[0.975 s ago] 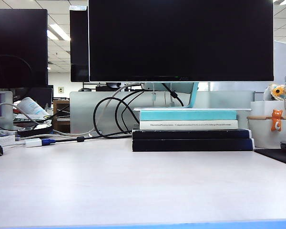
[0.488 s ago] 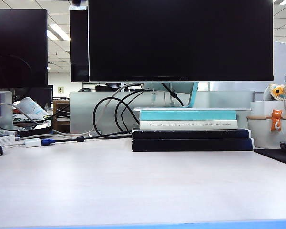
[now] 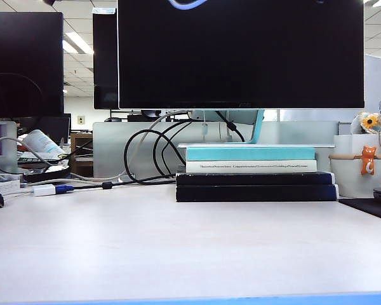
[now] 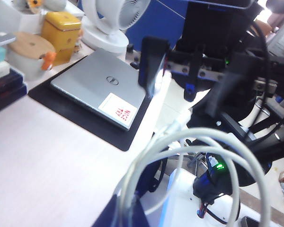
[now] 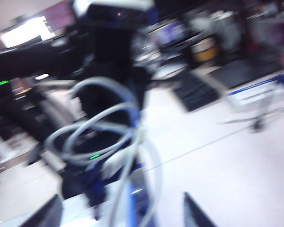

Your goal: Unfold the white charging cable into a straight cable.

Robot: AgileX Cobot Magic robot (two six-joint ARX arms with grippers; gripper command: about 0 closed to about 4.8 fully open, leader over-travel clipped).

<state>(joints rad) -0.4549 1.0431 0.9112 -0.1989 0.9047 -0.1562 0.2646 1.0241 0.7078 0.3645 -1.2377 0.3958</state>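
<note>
The white charging cable (image 4: 199, 146) hangs in loose coils in the air between my two grippers. In the left wrist view it runs out of the dark blue tips of my left gripper (image 4: 132, 213), which is shut on it. Opposite, a black finger (image 4: 151, 66) of my right gripper stands beyond the coils. The blurred right wrist view shows the cable (image 5: 109, 137) looping between the fingers of my right gripper (image 5: 123, 215), which are wide apart and open. In the exterior view only one loop of the cable (image 3: 187, 4) shows, at the top edge; both grippers are out of that view.
A stack of books (image 3: 254, 175) under the big monitor (image 3: 241, 51), black monitor cables (image 3: 146, 152) and a white adapter (image 3: 44, 189) line the back of the table. A silver laptop (image 4: 99, 87) on a black mat (image 4: 61, 101), a yellow tin (image 4: 61, 30) and a fan (image 4: 116, 19) stand at the right.
A loop of the white cable has come into the exterior view at its top edge, where none showed before. Nothing on the table has moved.
</note>
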